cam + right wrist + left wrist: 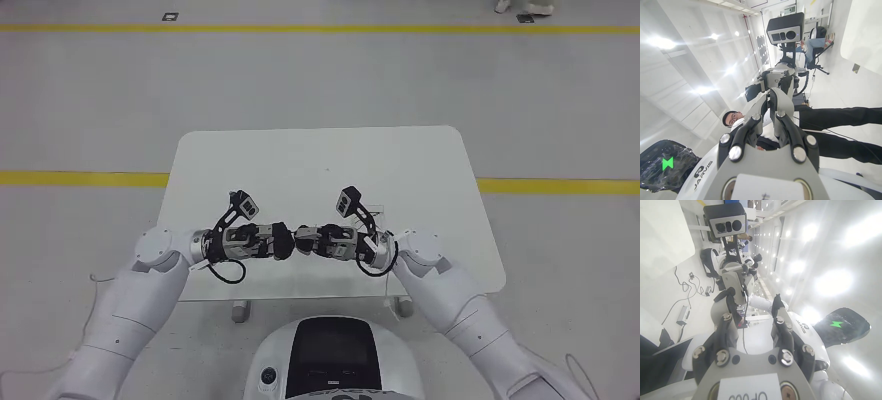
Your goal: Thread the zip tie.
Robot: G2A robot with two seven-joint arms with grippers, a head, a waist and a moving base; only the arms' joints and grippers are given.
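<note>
My two arms meet tip to tip above the front edge of the white table (320,165). The left gripper (281,241) (754,295) is open, its black-tipped fingers (777,302) spread wide. Facing it, the right gripper (303,240) (770,94) has its fingers drawn together. A thin black strip (744,332), apparently the zip tie, runs from the right gripper's tips into the gap between the left fingers. In the right wrist view the tie is hidden by the ribbed pads (773,106).
The tabletop behind the grippers is bare except for a small, pale tray-like object. Yellow floor lines (560,186) run past the table on both sides. Cables and a power brick (682,315) lie on the floor beside it.
</note>
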